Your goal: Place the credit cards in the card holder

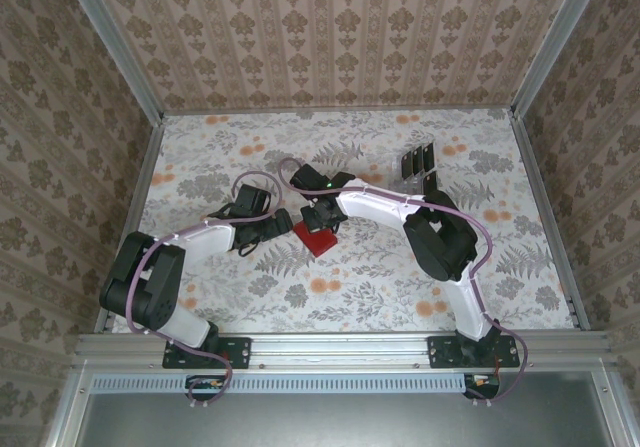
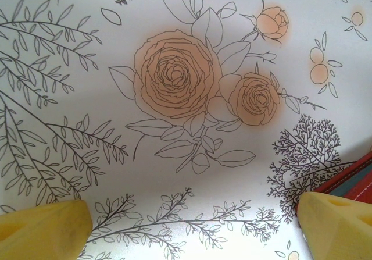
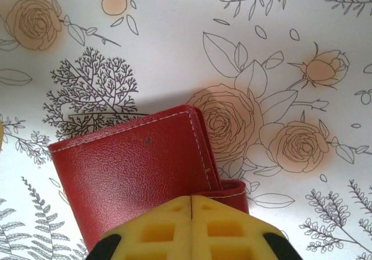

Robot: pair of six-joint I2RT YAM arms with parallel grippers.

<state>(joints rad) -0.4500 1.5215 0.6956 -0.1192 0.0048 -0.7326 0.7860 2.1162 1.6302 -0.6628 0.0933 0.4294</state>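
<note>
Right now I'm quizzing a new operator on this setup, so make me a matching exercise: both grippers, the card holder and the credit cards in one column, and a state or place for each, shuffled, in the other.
Column one:
1. left gripper
2. right gripper
3. card holder
4. credit cards

Column two:
A. red, lying on the table just beyond shut jaws
B. black, toward the far side, right of centre
C. jaws wide apart
D. jaws shut together

Pairs: 1-C, 2-D, 3-A, 4-B

The card holder (image 3: 133, 173) is grained, slightly glossy red leather; the table cover (image 3: 174, 39) looks matt.
</note>
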